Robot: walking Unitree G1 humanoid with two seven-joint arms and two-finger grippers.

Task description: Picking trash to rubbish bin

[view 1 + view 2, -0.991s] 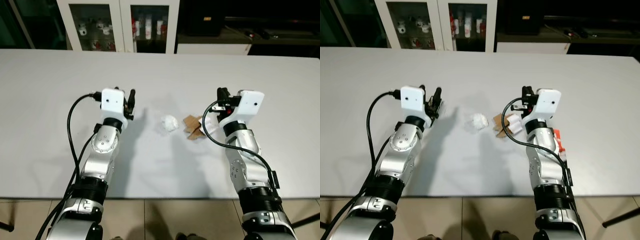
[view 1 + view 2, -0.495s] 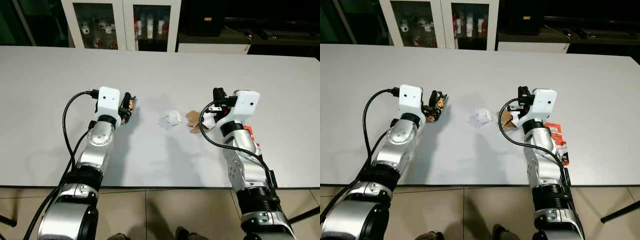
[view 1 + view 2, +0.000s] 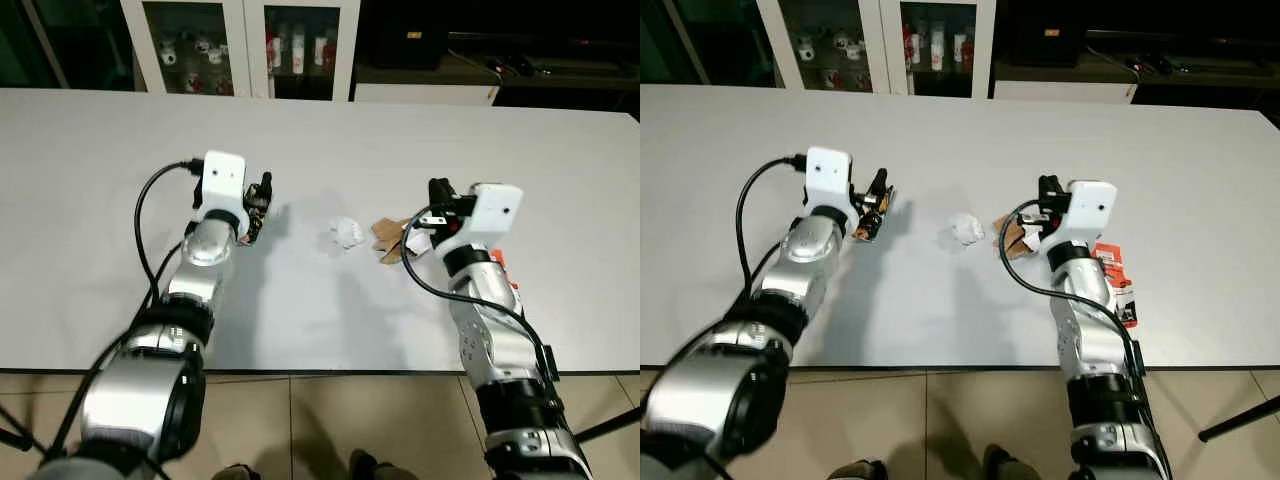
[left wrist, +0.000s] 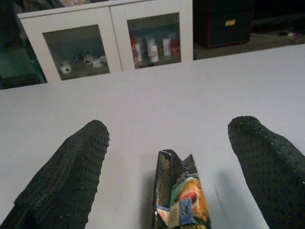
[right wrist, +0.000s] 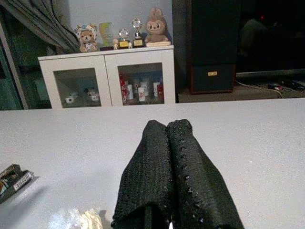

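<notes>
- The left gripper (image 4: 169, 157) stood spread wide over the white table (image 3: 100, 160), its two black fingers (image 4: 66, 176) either side of a crumpled snack wrapper (image 4: 178, 198) that lay between them untouched.
- From the head camera the same snack wrapper (image 3: 872, 210) lay on the table just at the tips of the left gripper (image 3: 878, 185).
- The right gripper (image 5: 167, 157) was clenched, its fingers pressed flat together with nothing between them; in the head view the right gripper (image 3: 437, 192) hovered above the table just beside the brown cardboard scrap (image 3: 390, 238).
- A crumpled white paper ball (image 3: 347, 233) sat near the middle of the table, between the two arms and just left of the cardboard scrap.
- A red and white packet (image 3: 1113, 277) lay on the table beside the right forearm, partly hidden by it.
- Beyond the far edge of the table stood a white glass-door cabinet (image 3: 250, 45) with small items on its shelves, and a dark unit (image 5: 214, 47) to its right.
</notes>
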